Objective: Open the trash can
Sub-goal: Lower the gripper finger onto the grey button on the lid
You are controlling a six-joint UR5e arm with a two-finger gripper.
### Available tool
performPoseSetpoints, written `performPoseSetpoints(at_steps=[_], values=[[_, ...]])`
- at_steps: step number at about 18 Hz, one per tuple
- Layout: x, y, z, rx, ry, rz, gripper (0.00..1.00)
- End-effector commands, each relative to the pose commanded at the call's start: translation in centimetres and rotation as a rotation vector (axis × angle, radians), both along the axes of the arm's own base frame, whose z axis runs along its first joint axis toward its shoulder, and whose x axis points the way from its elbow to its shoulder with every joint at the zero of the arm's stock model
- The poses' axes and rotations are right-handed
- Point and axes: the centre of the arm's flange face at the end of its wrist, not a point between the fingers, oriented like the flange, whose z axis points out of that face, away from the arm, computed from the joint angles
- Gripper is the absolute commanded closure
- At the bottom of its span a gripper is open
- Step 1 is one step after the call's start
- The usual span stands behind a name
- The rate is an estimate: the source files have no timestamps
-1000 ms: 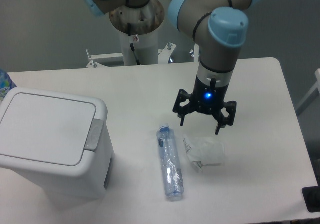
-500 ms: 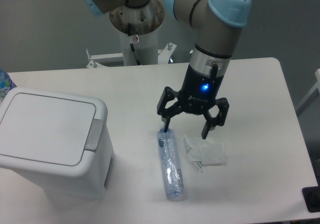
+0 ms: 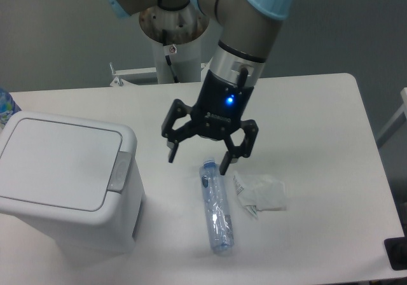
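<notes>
Arm angled down-left, hand [image 3: 198, 161] spread wide, fingers pointing down

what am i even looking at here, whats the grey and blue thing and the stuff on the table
The grey and blue thing is a robot arm, seen by one fixed camera looking down at a white table. At its tip is a black gripper whose jaws stand open and hold nothing; it hangs above the table. On the left sits a big white trash can, lid shut, with a grey push-button tab on its edge. Near the middle lie a clear plastic bottle on its side and a crumpled clear wrapper beside it.
</notes>
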Motion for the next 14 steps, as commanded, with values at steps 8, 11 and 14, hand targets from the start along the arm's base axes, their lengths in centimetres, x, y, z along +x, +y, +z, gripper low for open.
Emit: performPoseSetpoints(at_steps=[8,11,14], values=[[2.7,1.8,-1.6,-0.022,-0.025,-0.043,0.00],[2.6,2.1,-2.2,-0.026,-0.026,-0.049,0.00],[2.7,2.6,-2.5,-0.021,-0.019,-0.059,0.00]])
